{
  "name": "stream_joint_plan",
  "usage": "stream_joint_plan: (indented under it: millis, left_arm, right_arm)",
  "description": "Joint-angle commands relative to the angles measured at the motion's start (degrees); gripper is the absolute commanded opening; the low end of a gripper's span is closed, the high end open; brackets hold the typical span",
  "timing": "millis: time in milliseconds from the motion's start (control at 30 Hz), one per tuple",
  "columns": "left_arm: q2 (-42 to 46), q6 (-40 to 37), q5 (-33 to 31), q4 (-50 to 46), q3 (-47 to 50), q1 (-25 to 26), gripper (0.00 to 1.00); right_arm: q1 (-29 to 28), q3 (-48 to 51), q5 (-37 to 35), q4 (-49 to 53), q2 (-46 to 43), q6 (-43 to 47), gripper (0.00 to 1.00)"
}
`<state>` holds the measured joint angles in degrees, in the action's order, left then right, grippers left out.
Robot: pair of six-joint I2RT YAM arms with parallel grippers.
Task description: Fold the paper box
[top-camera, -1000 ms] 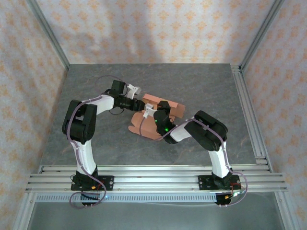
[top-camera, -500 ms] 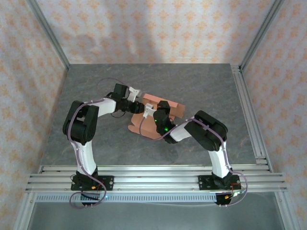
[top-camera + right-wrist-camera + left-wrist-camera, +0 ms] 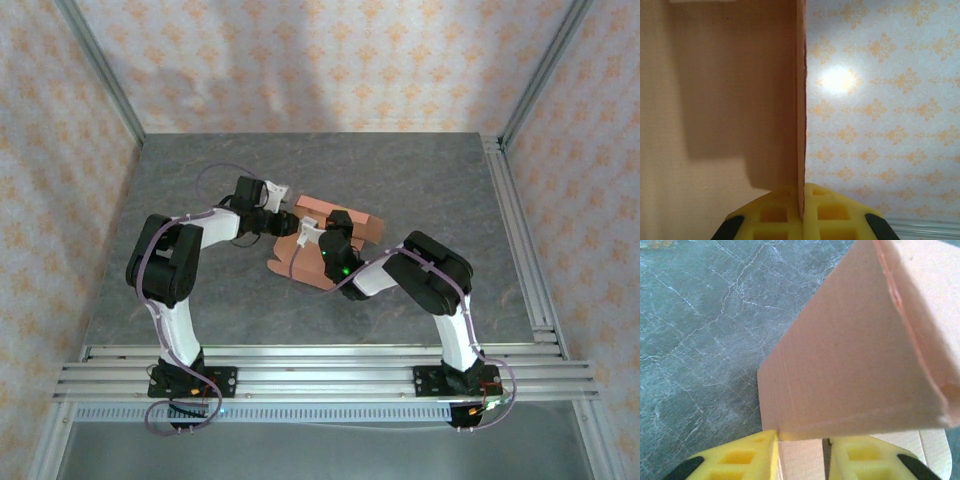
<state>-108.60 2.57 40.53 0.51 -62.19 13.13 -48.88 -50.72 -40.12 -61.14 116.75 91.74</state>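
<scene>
**Paper box (image 3: 292, 262) closed in on at the middle of the worktop (image 3: 200, 290)**

Nearest, an upright wall is pinched by the right hand (image 3: 801, 212), as is seen edge-on from its wrist. Beyond, the left hand (image 3: 802, 455) is narrowed since a second ago, its pads spread about a flap that is masked from above. A fold is judged imminent.

The worktop (image 3: 200, 290) is a dark grey slab with pale, marble-like veining (the thin white cracks are plainest in the left wrist view). Near its middle lies the salmon-orange paper box (image 3: 288, 262), partly folded. One flat part rests on the surface at the near left, and other panels are raised off it at a tilt. Bare stone surrounds the card on all sides. Aluminium rails (image 3: 320, 365) run along the near edge, and another rail (image 3: 520, 250) follows the right edge.
</scene>
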Motion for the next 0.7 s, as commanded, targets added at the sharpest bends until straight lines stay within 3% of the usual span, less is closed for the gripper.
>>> stream_joint_plan:
  millis: [0, 133, 367, 467, 667]
  left_arm:
    - [1.64, 0.33, -1.03, 2.55, 0.07, 0.67, 0.40]
    - [1.79, 0.58, 0.50, 3.54, 0.35, 0.84, 0.53]
    - [0.81, 1.80, -0.44, 4.44, 0.15, 0.87, 0.54]
    - [0.08, 2.57, -1.56, 4.81, -0.12, 1.03, 0.52]
    - [-0.47, 3.12, -2.30, 4.31, -1.13, 1.69, 0.39]
  right_arm:
    - [-0.64, -1.40, -0.62, -0.08, 0.31, -0.03, 0.00]
    - [-0.68, -1.49, -0.67, 0.73, 0.27, -0.60, 0.00]
    - [-0.95, -1.75, -0.87, 1.31, 0.26, -1.50, 0.00]
    - [-0.95, -1.75, -0.85, 2.76, -0.25, -2.63, 0.00]
    - [-1.04, -1.57, -0.72, 4.11, -0.73, -3.52, 0.00]
